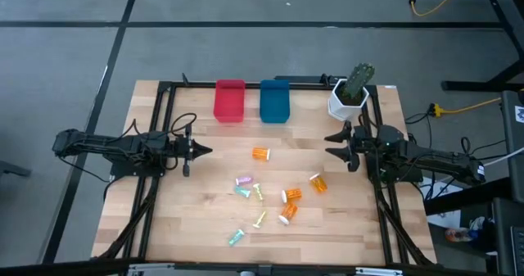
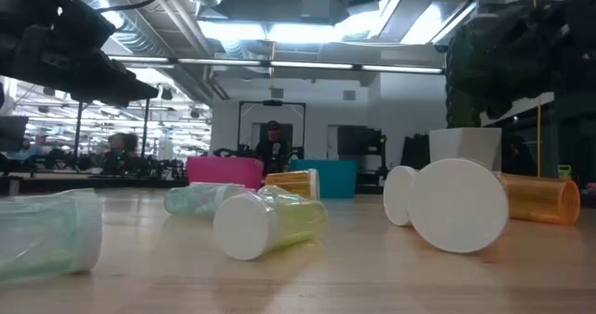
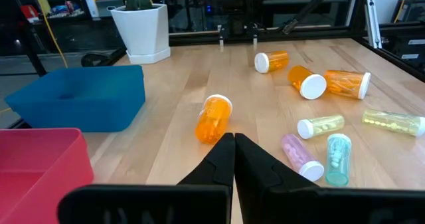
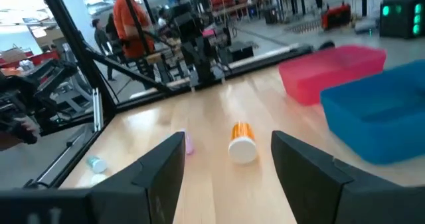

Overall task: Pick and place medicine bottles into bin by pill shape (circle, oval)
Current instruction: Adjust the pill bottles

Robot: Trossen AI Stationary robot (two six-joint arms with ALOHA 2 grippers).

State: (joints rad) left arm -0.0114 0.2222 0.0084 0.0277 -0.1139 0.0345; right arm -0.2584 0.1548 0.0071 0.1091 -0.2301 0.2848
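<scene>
A wooden table point(image 1: 205, 219) is seen from above. The left gripper point(image 1: 205, 151) is held closed and empty at its left edge. The medicine bottles point(image 1: 286, 196) are scattered between both grippers. The right gripper point(image 1: 331, 145) is held open, empty.

Two bins point(image 1: 252, 101) stand side by side at the table's point(image 1: 352, 227) far edge, a potted cactus point(image 1: 350, 94) at its far right corner. Medicine bottles point(image 1: 274, 196) lie scattered mid-table toward the near edge.

Wooden table point(image 1: 196, 219) with scattered medicine bottles point(image 1: 270, 196), bins point(image 1: 252, 101)
</scene>
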